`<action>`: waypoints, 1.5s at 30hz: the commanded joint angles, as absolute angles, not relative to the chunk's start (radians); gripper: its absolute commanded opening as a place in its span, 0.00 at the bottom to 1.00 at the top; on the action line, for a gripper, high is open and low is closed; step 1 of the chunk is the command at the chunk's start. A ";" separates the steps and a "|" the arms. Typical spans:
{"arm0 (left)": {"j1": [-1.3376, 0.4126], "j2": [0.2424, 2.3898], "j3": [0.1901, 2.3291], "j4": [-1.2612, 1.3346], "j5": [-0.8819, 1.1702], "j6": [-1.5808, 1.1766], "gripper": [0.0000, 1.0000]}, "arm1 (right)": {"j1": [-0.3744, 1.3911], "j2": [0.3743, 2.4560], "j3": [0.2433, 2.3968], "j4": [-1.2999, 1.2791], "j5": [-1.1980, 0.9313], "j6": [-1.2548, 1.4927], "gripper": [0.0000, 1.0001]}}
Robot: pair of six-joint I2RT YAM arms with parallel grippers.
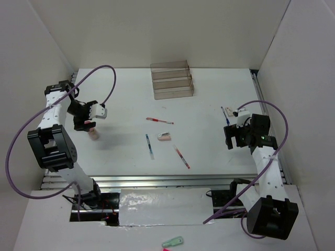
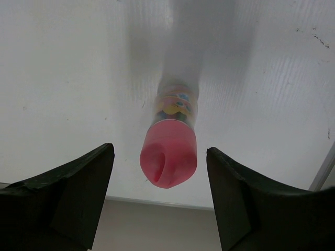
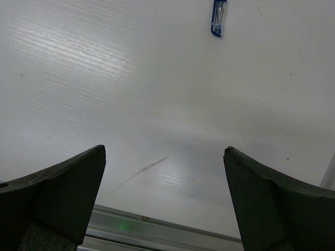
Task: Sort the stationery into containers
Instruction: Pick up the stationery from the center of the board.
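Left gripper gapes wide; pink-capped tube stands centred between its jaws (neither touching), long axis running straight away from the wrist.

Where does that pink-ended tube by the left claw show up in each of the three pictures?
Top external: the pink-ended tube is left of centre, right beside the left gripper.
Left wrist: mid-frame, between the open fingers, touching neither.
Right wrist: not in it.
Shared landmark: the left gripper's dark fingers, beside the tube in both views.
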State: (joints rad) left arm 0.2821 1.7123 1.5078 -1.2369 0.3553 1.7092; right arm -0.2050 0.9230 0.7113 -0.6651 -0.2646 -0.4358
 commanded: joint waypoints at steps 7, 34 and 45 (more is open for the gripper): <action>0.308 1.753 1.528 -1.281 0.350 1.700 0.74 | -0.196 0.930 0.718 -0.634 -0.258 -0.440 1.00; 0.302 1.730 1.491 -1.281 0.377 1.717 0.57 | -0.192 0.936 0.706 -0.621 -0.252 -0.448 1.00; 0.285 1.680 1.482 -1.299 0.448 1.660 0.14 | -0.190 0.950 0.716 -0.618 -0.258 -0.439 1.00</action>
